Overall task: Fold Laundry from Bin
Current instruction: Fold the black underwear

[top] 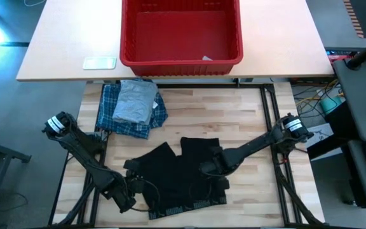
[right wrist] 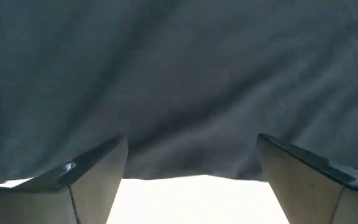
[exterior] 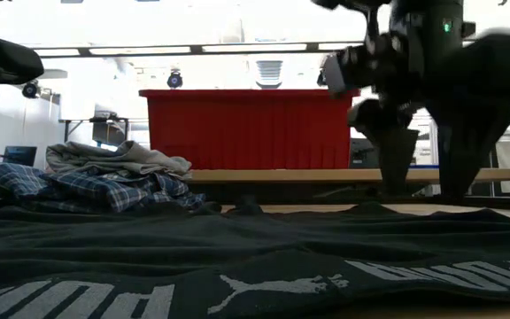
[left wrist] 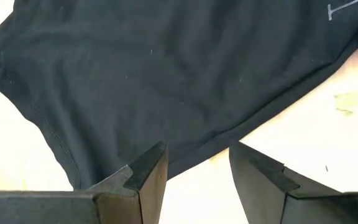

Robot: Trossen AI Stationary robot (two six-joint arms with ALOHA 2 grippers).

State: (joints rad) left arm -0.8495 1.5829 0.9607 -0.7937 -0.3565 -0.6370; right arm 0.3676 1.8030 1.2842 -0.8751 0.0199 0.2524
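A black garment [top: 176, 175] lies spread on the wooden table, its near hem with white lettering [exterior: 273, 288] toward the front edge. My left gripper [top: 131, 194] hangs open over the garment's near left edge [left wrist: 185, 146], with bare table showing between its fingers. My right gripper [top: 210, 168] points down, open wide, over the garment's right half [right wrist: 179, 74]. At the back left, a grey T-shirt [top: 136, 102] lies folded on a blue plaid shirt [top: 110, 117]. The red bin [top: 180, 62] stands on the far table. My right gripper comes at the black garment from above with its fingers [exterior: 397, 168] apart. In the low view their tips show just above the cloth. My left gripper touches nothing that I can see.
The bin [exterior: 246, 128] holds only a small white scrap [top: 206, 58]. A flat white object [top: 99, 62] lies on the far table left of the bin. Bare wood [top: 253, 121] shows right of the shirt pile and behind the black garment.
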